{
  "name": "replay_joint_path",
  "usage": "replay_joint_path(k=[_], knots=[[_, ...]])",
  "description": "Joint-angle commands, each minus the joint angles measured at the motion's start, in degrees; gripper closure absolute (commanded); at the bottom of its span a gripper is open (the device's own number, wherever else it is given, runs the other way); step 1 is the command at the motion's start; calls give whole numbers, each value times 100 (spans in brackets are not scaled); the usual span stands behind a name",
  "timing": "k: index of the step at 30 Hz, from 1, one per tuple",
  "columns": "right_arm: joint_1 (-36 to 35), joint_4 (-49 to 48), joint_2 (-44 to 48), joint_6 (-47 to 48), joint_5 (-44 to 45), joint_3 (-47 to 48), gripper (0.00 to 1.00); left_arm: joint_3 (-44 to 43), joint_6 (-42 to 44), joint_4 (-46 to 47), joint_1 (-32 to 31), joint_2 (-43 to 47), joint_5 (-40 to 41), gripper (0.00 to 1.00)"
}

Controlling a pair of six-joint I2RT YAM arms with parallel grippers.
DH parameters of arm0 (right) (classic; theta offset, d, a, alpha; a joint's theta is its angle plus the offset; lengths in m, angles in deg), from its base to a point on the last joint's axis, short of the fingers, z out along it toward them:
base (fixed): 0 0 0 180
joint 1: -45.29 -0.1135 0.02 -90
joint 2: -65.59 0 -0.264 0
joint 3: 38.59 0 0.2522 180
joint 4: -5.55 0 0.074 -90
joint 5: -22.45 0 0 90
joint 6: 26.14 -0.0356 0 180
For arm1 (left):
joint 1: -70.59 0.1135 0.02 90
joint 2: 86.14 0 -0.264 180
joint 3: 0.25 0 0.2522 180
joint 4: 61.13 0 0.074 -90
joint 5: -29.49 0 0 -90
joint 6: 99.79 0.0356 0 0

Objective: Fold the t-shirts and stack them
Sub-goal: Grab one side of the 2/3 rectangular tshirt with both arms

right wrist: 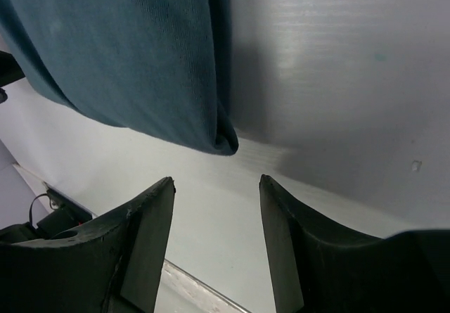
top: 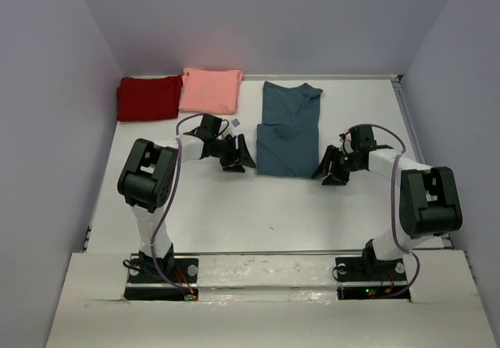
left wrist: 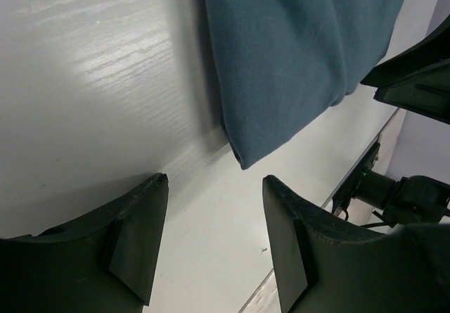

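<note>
A dark teal-blue t-shirt (top: pixel 289 129) is lying flat near the middle of the white surface (top: pixel 234 215). Its near half appears to be doubled over, with the collar end pointing toward the far wall. The cloth is being judged soft, light and limp. It is likely to sag and crease wherever it is lifted, and a single layer could slip free of a loose pinch.

The two near corners are being judged the best holds. At the near-left corner (left wrist: pixel 242 162) and the near-right corner (right wrist: pixel 225 144) the layers are meeting in a thick rolled edge, raised a little off the surface.

The left gripper (top: pixel 237 154) is being held spread and empty, just beside the shirt's left edge. The right gripper (top: pixel 332 168) is likewise being held with its jaws apart and nothing between them, just beside the right edge.

Bare surface is lying between the shirt and the arm bases, giving room for drawing the cloth nearer. At the far left, a dark red t-shirt (top: pixel 147 99) and a salmon-pink t-shirt (top: pixel 211 88) are lying folded side by side, well apart from both grippers. Walls are closing in the left, right and far sides.
</note>
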Motion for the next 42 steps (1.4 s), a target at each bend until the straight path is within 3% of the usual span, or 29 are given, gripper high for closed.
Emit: replay_joint_path(k=[1,10,12,15,16,19,40,42], knots=[[43,-432,-173,131,-96,357,44,-288,-13,178,-3,-93,-32,35],[43,-512,-577,192,-158,674,50,-341,-30,169,-3,-58,-50,35],[43,-538,-665,210,-175,727,56,-324,-39,169,-12,-49,-41,35],[43,-547,-780,218,-219,762,72,-306,-30,169,-3,-58,-32,35],[43,-556,-780,219,-237,762,86,-315,-30,169,-3,-67,-32,35],[43,-565,-780,218,-237,736,100,-324,-48,169,-12,-84,-41,35],[43,-520,-841,219,-211,736,99,-579,-276,169,-232,-392,-269,36],[43,-512,-841,227,-211,736,99,-561,-303,291,-311,-383,-269,40]])
